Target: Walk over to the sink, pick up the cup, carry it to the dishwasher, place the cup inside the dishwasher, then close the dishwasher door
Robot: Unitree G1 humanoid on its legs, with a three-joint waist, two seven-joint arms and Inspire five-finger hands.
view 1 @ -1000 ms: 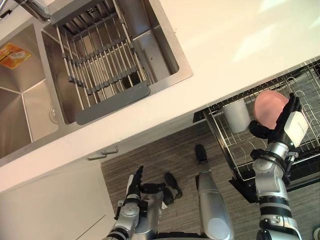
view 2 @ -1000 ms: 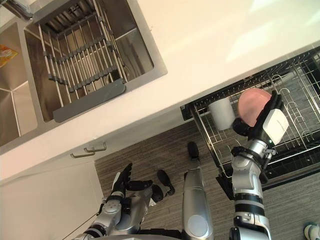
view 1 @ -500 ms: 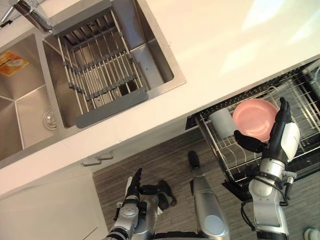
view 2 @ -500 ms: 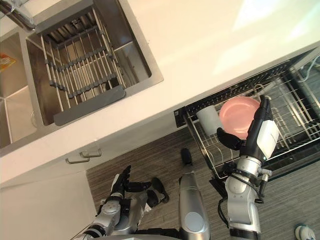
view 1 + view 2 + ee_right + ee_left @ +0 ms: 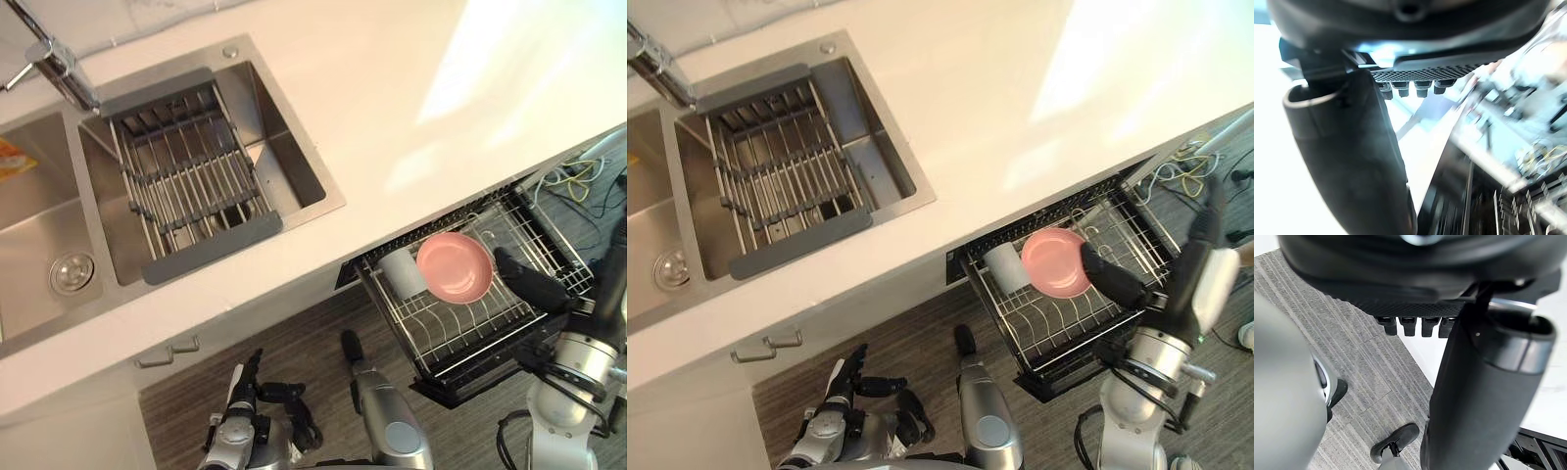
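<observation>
The white cup (image 5: 400, 271) sits in the dishwasher rack (image 5: 460, 328), at the end nearest the sink (image 5: 294, 147), just beside a pink bowl (image 5: 455, 266). It lies on its side, so its long way runs level, and one round end faces the desk. I cannot tell if that end is the mouth or the bottom. It is plain, with smooth sides. The rack sticks out from under the white desk (image 5: 392, 78). The right hand (image 5: 1203, 286) is over the rack, fingers straight, thumb spread toward the bowl, holding nothing. The right eye view shows a white cover on it; the left eye view has the hand at the picture's edge. The left hand (image 5: 243, 387) hangs low over the striped floor (image 5: 1352, 362), fingers straight, holding nothing
</observation>
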